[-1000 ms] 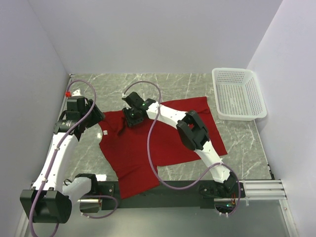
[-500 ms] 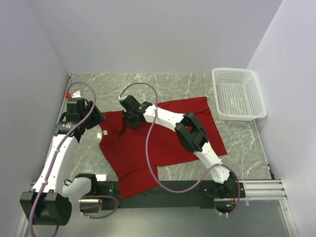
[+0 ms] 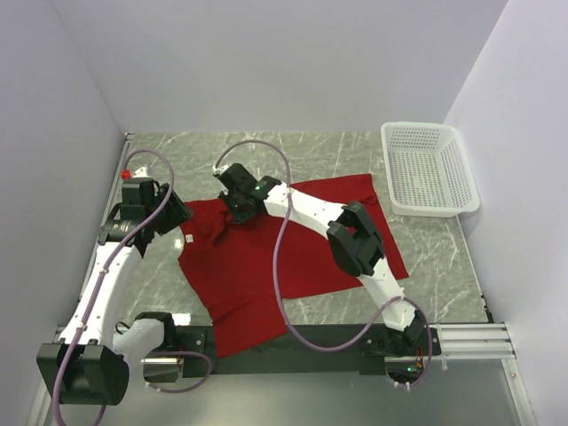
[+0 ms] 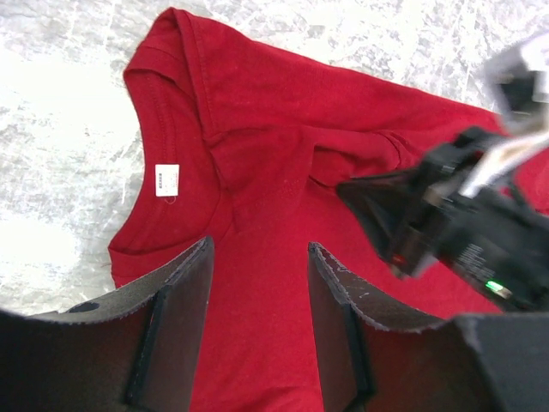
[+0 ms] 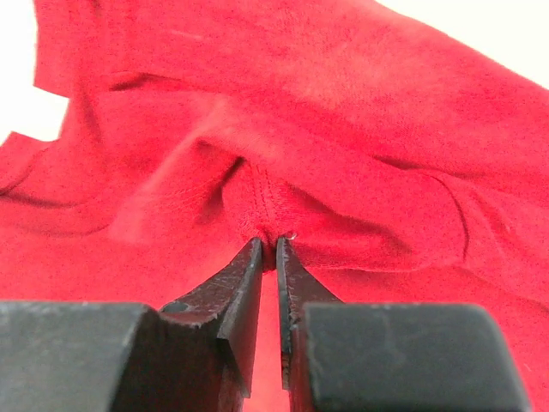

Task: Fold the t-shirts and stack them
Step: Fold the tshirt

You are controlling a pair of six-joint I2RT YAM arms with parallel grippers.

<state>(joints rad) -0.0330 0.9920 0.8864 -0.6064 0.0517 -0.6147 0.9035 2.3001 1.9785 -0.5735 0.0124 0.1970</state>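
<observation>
A deep red t-shirt (image 3: 266, 266) is spread on the counter (image 3: 195, 155), its hem at the right. Near its collar the left jaws are held open, empty; farther in, the right jaws are nearly shut, a raised fold of shirt apparently pinched between them.

The t-shirt (image 3: 240, 266) is a plain deep red, and its small neck tag (image 4: 166, 180) is white with faint grey print. The desk (image 3: 426, 257) shows a grey marble pattern with pale veins. The basket (image 3: 429, 169) is white mesh. The left arm (image 3: 102, 284) and the right arm (image 3: 306, 210) are white with black joints, and their cables (image 3: 257, 142) are dull mauve. The left end effector (image 4: 259, 249) and the right end effector (image 5: 268, 245) are black. The walls (image 3: 266, 62) are pale lilac-white.
</observation>
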